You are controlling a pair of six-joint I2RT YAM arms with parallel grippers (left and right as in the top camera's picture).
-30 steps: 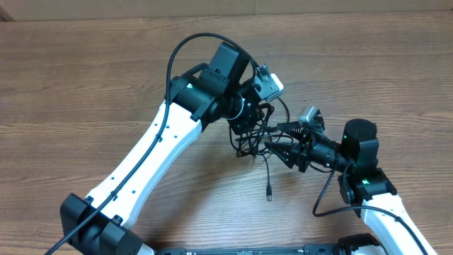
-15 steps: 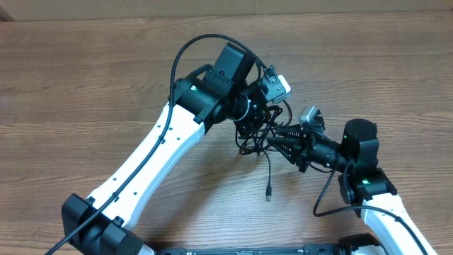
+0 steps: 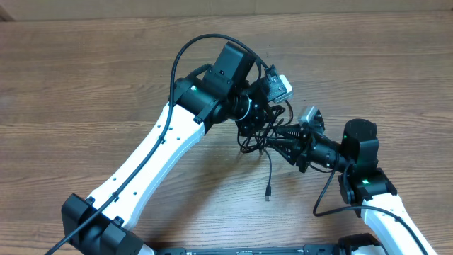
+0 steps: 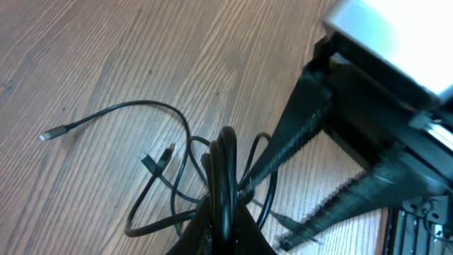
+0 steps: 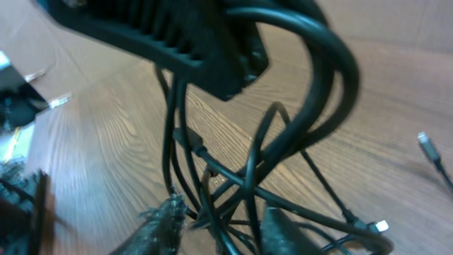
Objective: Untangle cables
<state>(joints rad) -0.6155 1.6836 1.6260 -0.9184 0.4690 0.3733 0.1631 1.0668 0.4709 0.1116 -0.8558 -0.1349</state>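
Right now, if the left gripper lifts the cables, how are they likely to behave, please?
Probably floppy: the cables sag in loose loops from the left gripper. Likely light, being thin cords. The trailing plug end may drag.

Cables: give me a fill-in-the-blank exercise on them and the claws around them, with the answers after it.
1. The cables are ____ in colour.
2. The claw shut on the bunch belongs to the ____ arm.
3. The right claw has its fingers ____, with cords running between them.
4. One strand trails away from the bunch, and its plug rests on the ____.
Missing words: black; left; apart; table.
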